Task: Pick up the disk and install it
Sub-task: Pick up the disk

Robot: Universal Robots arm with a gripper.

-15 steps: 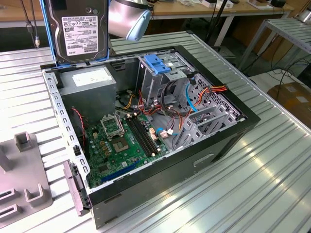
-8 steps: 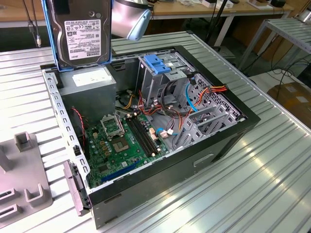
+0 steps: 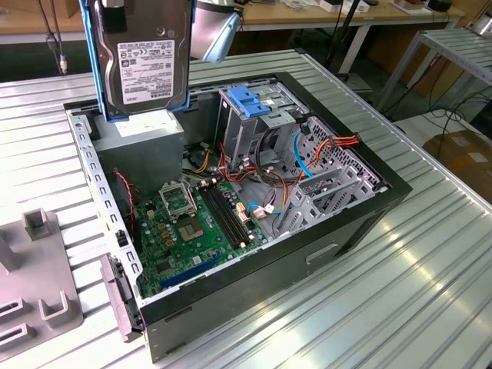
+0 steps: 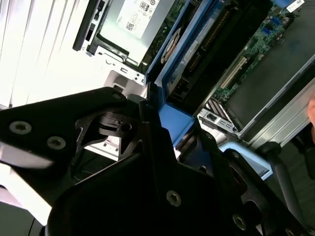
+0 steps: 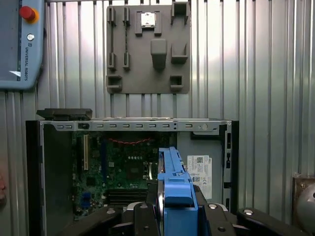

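The open computer case (image 3: 254,284) lies on its side, with its dark front wall nearest in the exterior view. Inside, close to that wall, is the green motherboard (image 3: 184,223) with its black memory slots (image 3: 227,219). Behind it, toward 1 o'clock, stands a tall metal drive cage (image 3: 238,131) with a wide blue tab (image 3: 250,101) on top. A bundle of orange and red cables (image 3: 342,142) and a thin blue cable (image 3: 298,157) run beside the cage, toward 3 o'clock. In the far corner of the case, at about 11 o'clock, sits the grey power supply (image 3: 142,146). Above this corner hangs the disk (image 3: 146,58), upright, with its labelled grey face turned to the exterior view and its blue carrier frame along both long edges. It is lifted over the case and is not in the cage; I cannot tell if its lower edge touches the power supply. In the first wrist view the black fingers (image 5: 140,219) stand closed on both sides of the blue frame, so they grip the disk by its flat faces. The case rests on a ribbed metal counter (image 3: 384,307), which shines in the light. At 8 o'clock from the case a grey fixture plate (image 3: 34,284) with raised blocks lies on the same counter, just beside the case. In the first wrist view a grey teach pendant (image 5: 17,44) with a red button lies near this plate. Farther away, at 12 o'clock, are wooden benches (image 3: 307,15). At 2 o'clock a second metal table (image 3: 453,46) stands, with a cardboard box (image 3: 461,150) near it.
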